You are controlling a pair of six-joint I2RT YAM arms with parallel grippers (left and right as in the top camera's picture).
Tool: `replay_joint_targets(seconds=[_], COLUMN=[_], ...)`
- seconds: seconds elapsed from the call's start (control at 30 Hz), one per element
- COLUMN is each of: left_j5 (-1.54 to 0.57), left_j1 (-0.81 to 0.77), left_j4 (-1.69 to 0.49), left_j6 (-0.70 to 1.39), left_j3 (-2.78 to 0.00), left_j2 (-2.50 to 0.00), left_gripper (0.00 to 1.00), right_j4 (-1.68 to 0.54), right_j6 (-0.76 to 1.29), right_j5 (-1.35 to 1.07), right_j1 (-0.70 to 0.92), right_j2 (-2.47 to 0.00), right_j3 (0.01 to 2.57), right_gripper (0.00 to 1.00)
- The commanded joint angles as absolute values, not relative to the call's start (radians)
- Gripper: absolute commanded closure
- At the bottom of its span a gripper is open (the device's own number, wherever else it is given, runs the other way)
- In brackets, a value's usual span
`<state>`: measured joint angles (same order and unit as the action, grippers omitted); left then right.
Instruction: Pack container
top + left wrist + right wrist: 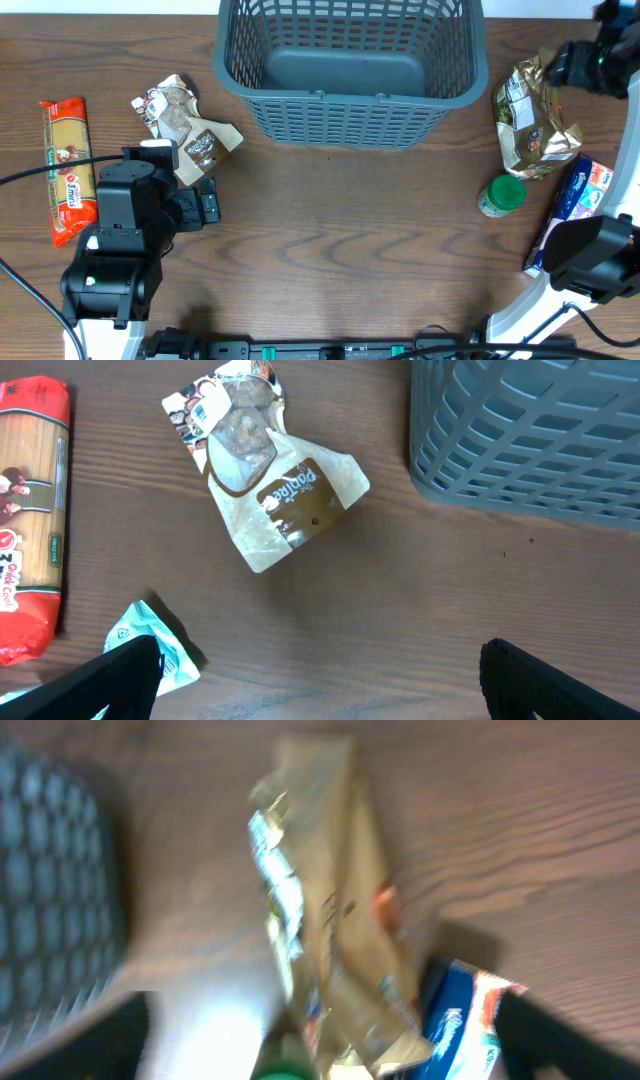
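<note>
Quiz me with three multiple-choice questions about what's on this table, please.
1. The basket is: A) empty B) half full C) tipped over
2. The jar has a lid that is: A) red B) green C) yellow
3. The spaghetti packet lies: A) in the basket B) left of the basket, on the table C) against the jar
Answers: A, only its bare floor shows; B, the overhead view shows a green lid; B, it lies flat on the wood, far left.
</note>
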<state>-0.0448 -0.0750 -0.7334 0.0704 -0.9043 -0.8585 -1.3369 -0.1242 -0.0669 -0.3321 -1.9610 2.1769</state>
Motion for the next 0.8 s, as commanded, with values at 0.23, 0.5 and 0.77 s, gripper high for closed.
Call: replay_joint_targets(seconds=[0.23, 0.5, 0.77], left_j5=[-0.033, -0.033, -0.033], left_j1=[-0.079, -0.079, -0.079], left_j4=[-0.732, -0.732, -0.732], left_j6=[0.052, 0.052, 0.053], left_j3=[-0.925, -0.925, -0.925], left_j2=[-0.861, -0.861, -0.861], left_gripper=[0.01, 0.02, 0.02], right_j4=[-1.333, -1.301, -1.255], right_j6=[-0.286, -0.281, -0.254], right_j5=[-0.114, -0.052, -0.053], right_j1=[-0.316, -0.316, -0.316], right_j2=[-2.002, -2.122, -2.289], right_j3=[2.144, 2.144, 2.144], right_gripper=[0.01, 0.01, 0.01])
